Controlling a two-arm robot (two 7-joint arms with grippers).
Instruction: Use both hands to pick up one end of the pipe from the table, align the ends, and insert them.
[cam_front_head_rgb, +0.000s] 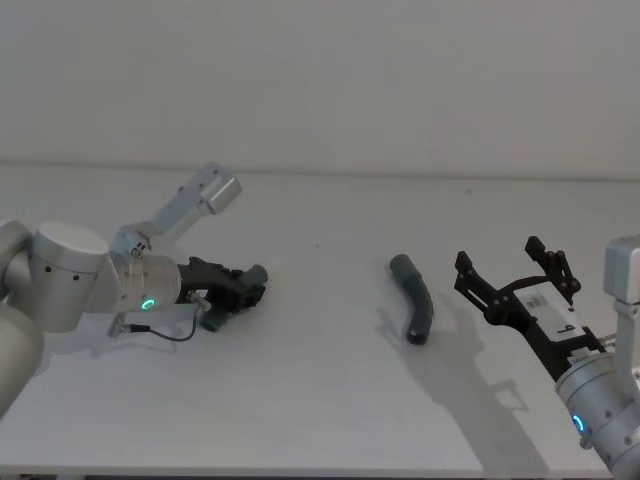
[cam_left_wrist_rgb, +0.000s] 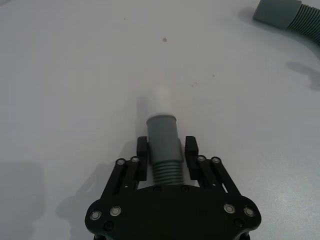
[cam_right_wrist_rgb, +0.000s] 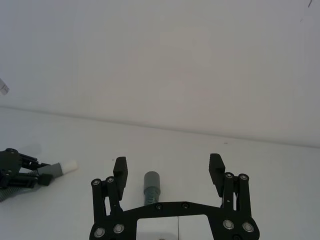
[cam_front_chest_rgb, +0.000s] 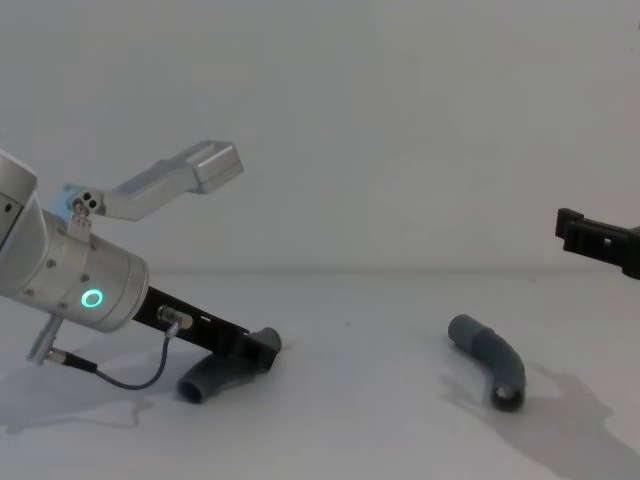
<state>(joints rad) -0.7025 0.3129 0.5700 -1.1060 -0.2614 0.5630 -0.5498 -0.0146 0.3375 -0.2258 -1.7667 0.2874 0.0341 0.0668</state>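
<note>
My left gripper (cam_front_head_rgb: 243, 287) is low over the white table (cam_front_head_rgb: 320, 400) at the left, closing on one dark grey pipe piece (cam_left_wrist_rgb: 163, 135). Its pads (cam_left_wrist_rgb: 143, 160) stand either side of the grey collar and the start of the ribbed part, and the white stub tip (cam_left_wrist_rgb: 160, 102) points forward. In the chest view this piece's back end (cam_front_chest_rgb: 203, 383) touches the table. The other curved pipe piece (cam_front_head_rgb: 415, 300) lies free at centre right, its smooth collar (cam_left_wrist_rgb: 280, 12) facing the left arm. My right gripper (cam_front_head_rgb: 500, 258) hovers open just right of it, apart from it, with the piece (cam_right_wrist_rgb: 151, 185) ahead between the fingers.
A grey wall rises behind the table's far edge. A silver camera bracket (cam_front_head_rgb: 205, 195) sticks up from the left wrist, and a thin black cable (cam_front_head_rgb: 165, 335) loops beneath it. Bare table lies between the two pipe pieces.
</note>
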